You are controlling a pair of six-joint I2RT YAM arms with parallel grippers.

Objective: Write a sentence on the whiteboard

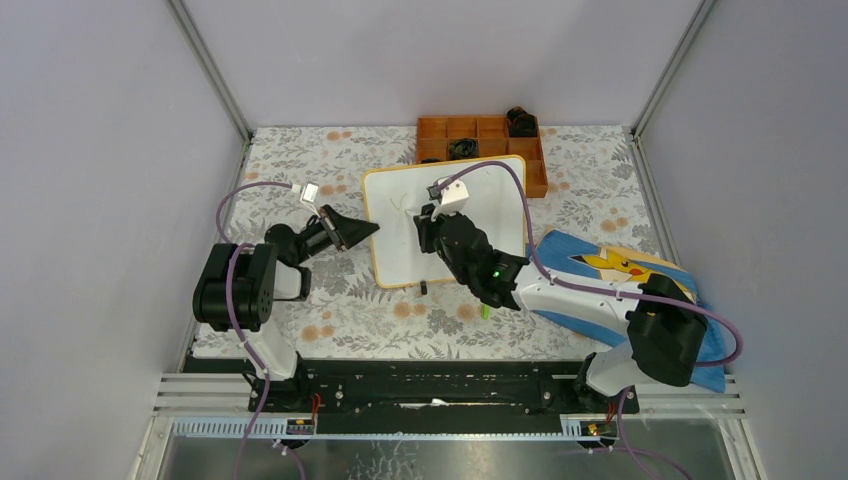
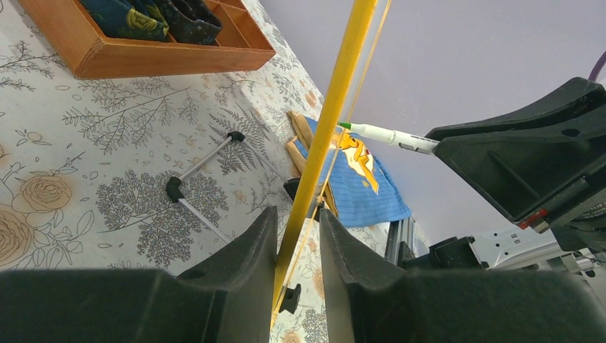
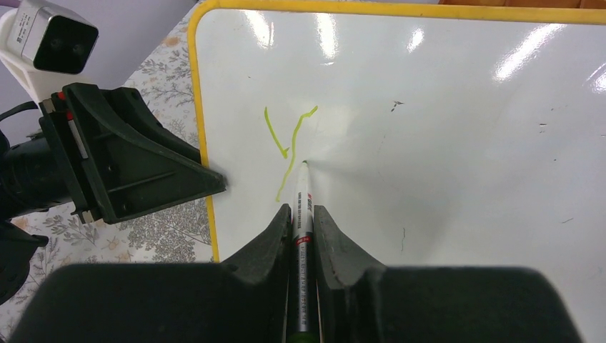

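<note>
The whiteboard (image 1: 400, 225) with its yellow frame stands tilted mid-table, in front of the tray. My left gripper (image 1: 368, 231) is shut on the board's left frame edge (image 2: 325, 128). My right gripper (image 1: 428, 222) is at the board, shut on a white marker (image 3: 302, 204) whose tip touches the white surface (image 3: 443, 143). A light-green "Y" stroke (image 3: 286, 143) is the only writing there, just left of the tip. The marker also shows in the left wrist view (image 2: 379, 133).
An orange compartment tray (image 1: 480, 135) with dark items stands behind the board. A blue cartoon-print cloth (image 1: 610, 275) lies to the right under my right arm. A small black-tipped stand (image 2: 196, 179) lies on the floral table cover (image 1: 300, 170).
</note>
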